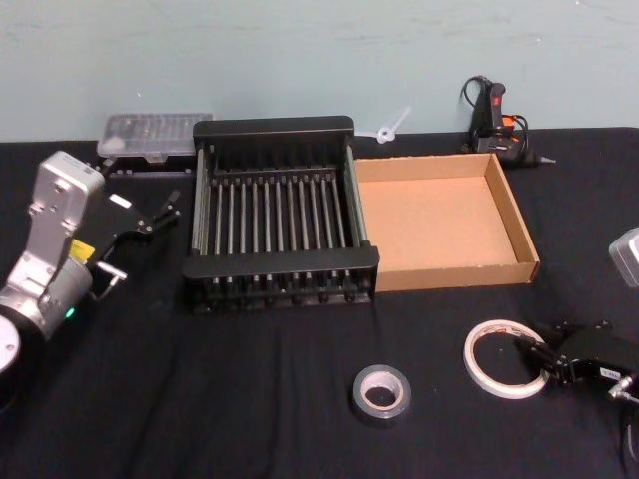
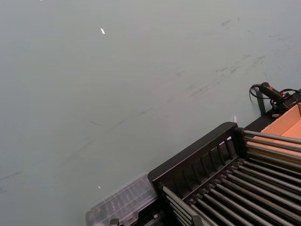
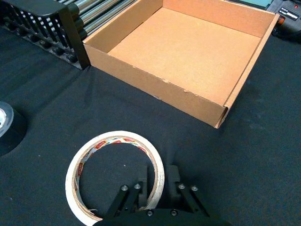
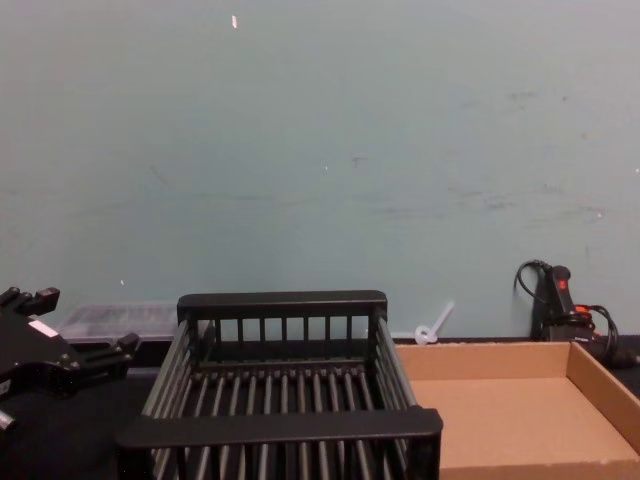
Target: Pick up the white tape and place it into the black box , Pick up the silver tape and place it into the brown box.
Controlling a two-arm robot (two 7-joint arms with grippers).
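Black cloth covers the table, and low on it at the robot's right the right gripper straddles the near-right rim of the white tape. In the right wrist view one finger stands inside the ring's hole and the other just outside it, with the thin band between them; the fingers sit close against the band, though whether they press it I cannot tell for certain. The ring lies flat on the cloth.

To the left of that gripper, a short way off, the silver tape lies flat and untouched, its hole facing up. Ahead of the gripper, farther from the robot, the brown box rests with its bare floor showing. The black box stands touching the brown box's left wall, farther from the right gripper.

The left gripper hangs raised at the robot's left, just beside the black box's left wall, its fingers spread apart with nothing between them. Past it, against the wall, a clear plastic case lies. A black and orange tool with a cord sits beyond the brown box's far right corner.
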